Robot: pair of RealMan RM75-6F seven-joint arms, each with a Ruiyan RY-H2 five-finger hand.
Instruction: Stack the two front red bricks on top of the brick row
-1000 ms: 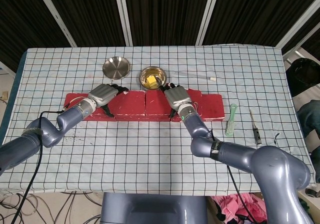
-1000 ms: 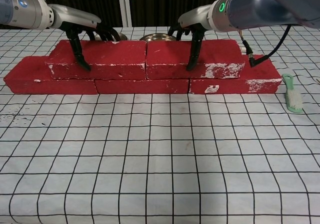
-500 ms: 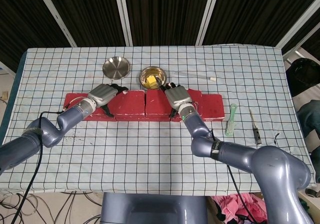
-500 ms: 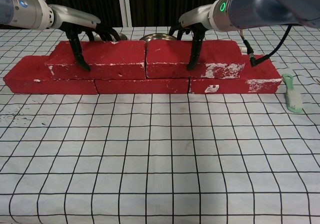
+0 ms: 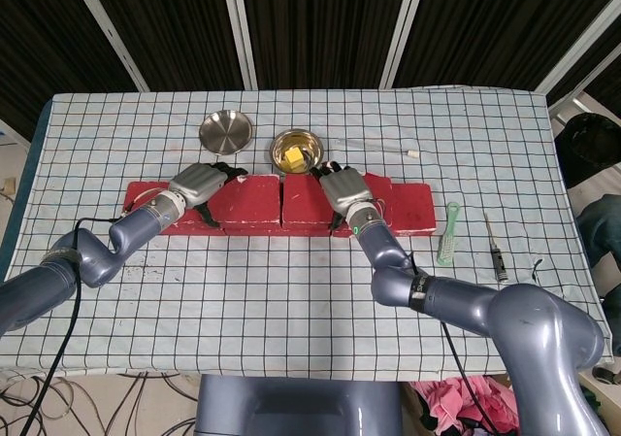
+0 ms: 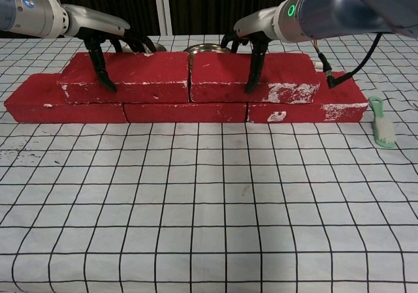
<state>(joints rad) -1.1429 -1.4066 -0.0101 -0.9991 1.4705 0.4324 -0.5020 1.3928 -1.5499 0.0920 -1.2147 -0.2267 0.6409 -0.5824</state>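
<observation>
Both upper rough red bricks (image 6: 127, 77) (image 6: 251, 76) sit on the red brick row (image 6: 189, 112) — your left hand (image 5: 199, 184) and right hand (image 5: 342, 189) clamp them, fingers (image 6: 99, 68) front and back; next, release and lift away

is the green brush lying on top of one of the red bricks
No, the green brush lies on the checkered cloth, to the right of the bottom brick row and apart from it.

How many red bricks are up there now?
5: three in the bottom row, at left, middle and right; two on top, under the left hand and right hand.
</observation>
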